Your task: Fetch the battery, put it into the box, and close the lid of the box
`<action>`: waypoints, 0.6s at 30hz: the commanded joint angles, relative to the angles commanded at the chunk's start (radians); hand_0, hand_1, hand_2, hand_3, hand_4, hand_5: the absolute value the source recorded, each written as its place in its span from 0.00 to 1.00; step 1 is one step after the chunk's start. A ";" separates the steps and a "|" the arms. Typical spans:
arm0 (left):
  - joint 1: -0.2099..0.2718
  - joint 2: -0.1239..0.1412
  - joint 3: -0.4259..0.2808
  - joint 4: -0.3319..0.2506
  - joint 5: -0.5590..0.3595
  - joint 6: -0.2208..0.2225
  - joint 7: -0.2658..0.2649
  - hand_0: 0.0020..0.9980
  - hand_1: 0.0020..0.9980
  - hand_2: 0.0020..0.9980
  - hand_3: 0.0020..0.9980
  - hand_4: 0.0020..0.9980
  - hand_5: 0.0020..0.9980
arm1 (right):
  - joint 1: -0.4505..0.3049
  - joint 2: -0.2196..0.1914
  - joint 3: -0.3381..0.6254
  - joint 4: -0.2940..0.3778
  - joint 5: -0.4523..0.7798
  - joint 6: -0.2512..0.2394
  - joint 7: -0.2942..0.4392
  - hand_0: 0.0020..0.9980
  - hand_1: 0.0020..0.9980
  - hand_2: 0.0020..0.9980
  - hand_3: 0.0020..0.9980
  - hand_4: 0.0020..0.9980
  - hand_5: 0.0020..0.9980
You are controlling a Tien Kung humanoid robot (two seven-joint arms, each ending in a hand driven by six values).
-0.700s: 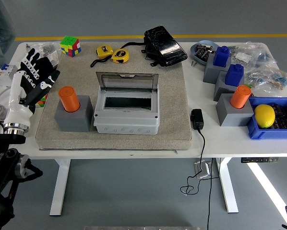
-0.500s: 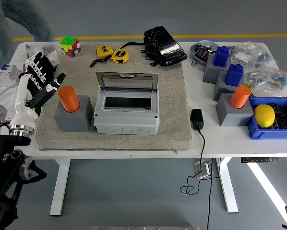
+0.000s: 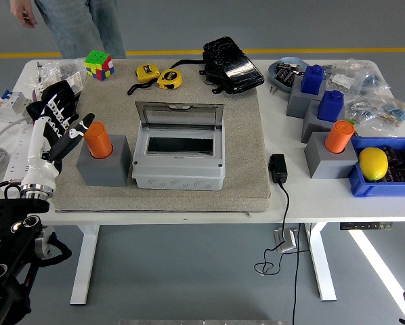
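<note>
since the earlier frames my left hand (image 3: 58, 120) has closed in rightward and now sits just beside the orange battery (image 3: 97, 139), thumb tip at its upper left edge; i cannot tell if it touches. fingers (image 3: 52, 108) are spread, holding nothing. battery stands upright in its grey holder (image 3: 105, 162) on the mat (image 3: 246, 135), left of the grey box (image 3: 179, 164). box lid (image 3: 179, 116) is up, interior open. a person (image 3: 77, 24) has appeared at the far side of the desk (image 3: 324, 193), hands off it. right hand's fingertips show at the bottom right corner, still.
</note>
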 joint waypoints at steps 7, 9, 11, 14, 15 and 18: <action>-0.013 -0.012 0.028 0.026 -0.002 0.005 -0.007 0.85 0.89 0.84 0.82 1.00 0.43 | 0.000 0.001 -0.004 0.000 0.003 -0.001 -0.001 0.84 0.78 0.77 0.80 1.00 1.00; -0.019 -0.014 0.035 0.032 0.005 0.005 -0.004 0.88 0.89 0.84 0.79 1.00 0.43 | 0.002 0.000 -0.003 0.000 0.001 -0.001 -0.002 0.84 0.78 0.77 0.80 1.00 1.00; -0.027 -0.015 0.045 0.037 0.013 0.007 -0.001 0.88 0.89 0.84 0.79 1.00 0.43 | 0.003 0.000 -0.003 0.000 0.002 -0.001 -0.003 0.84 0.78 0.77 0.80 1.00 1.00; -0.038 -0.019 0.054 0.054 0.012 0.008 -0.003 0.89 0.90 0.85 0.82 1.00 0.43 | 0.004 0.000 -0.001 0.000 0.001 -0.002 -0.004 0.84 0.78 0.77 0.80 1.00 1.00; -0.042 -0.020 0.056 0.060 0.010 0.009 -0.005 0.89 0.90 0.85 0.82 1.00 0.43 | 0.004 0.000 -0.001 0.000 0.001 -0.002 -0.003 0.84 0.78 0.77 0.80 1.00 1.00; -0.050 -0.021 0.061 0.069 0.008 0.011 -0.006 0.89 0.90 0.85 0.82 1.00 0.43 | 0.004 0.002 -0.004 0.000 0.005 -0.002 -0.002 0.84 0.78 0.77 0.80 1.00 1.00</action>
